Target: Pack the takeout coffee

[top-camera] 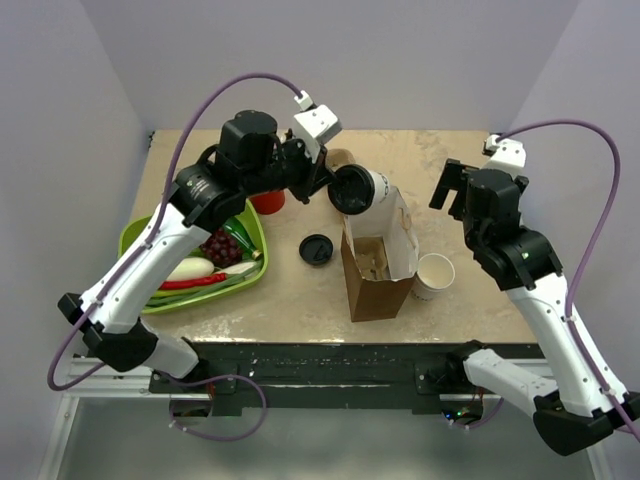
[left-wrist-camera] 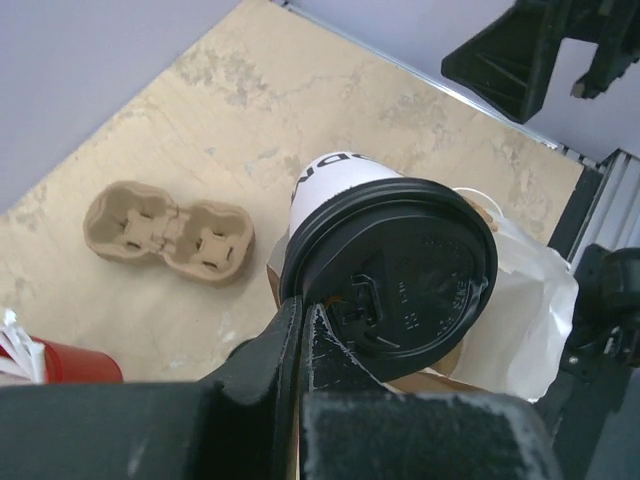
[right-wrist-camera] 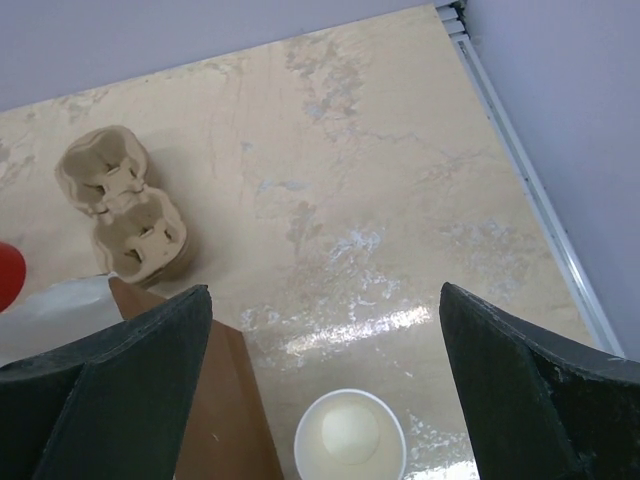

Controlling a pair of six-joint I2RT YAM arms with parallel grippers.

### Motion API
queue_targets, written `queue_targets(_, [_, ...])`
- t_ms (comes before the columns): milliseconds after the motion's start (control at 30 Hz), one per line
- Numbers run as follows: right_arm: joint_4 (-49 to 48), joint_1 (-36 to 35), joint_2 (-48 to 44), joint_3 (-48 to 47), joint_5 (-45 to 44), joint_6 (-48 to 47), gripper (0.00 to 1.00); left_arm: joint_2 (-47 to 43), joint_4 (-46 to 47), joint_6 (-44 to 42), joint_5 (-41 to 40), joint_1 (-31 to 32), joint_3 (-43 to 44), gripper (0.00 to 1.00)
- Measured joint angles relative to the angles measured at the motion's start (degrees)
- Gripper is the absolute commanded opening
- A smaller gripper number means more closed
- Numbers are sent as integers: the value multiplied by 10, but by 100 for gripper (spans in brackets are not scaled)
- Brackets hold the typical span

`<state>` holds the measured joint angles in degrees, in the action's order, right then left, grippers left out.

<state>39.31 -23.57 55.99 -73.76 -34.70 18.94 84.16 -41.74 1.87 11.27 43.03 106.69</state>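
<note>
Aloft, left gripper (top-camera: pixel 328 188) holds tilted takeout coffee (top-camera: pixel 368 190) over bag (top-camera: pixel 378 285); right gripper (right-wrist-camera: pixel 322 292) gapes.

Top external: high above and behind the arm bases, looking down and forward over the whole surface (top-camera: pixel 300 290). Left wrist: very close to the takeout coffee (left-wrist-camera: pixel 400 270), facing down across the far surface. Right wrist: farther off, facing forward and down past the lidless cup (right-wrist-camera: pixel 350 437). Shared by both wrist views: cardboard cup carrier (left-wrist-camera: pixel 168 232) (right-wrist-camera: pixel 125 205).

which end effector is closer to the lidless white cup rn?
Right. The right end effector hangs open just behind the lidless cup; the left end effector is past the paper bag, shut on the takeout coffee.
</note>
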Motion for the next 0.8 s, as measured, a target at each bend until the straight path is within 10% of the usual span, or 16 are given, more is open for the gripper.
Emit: queue_targets(800, [-13,0,5,41,-19,-21,98,71,-83,-279,22,97,31,0])
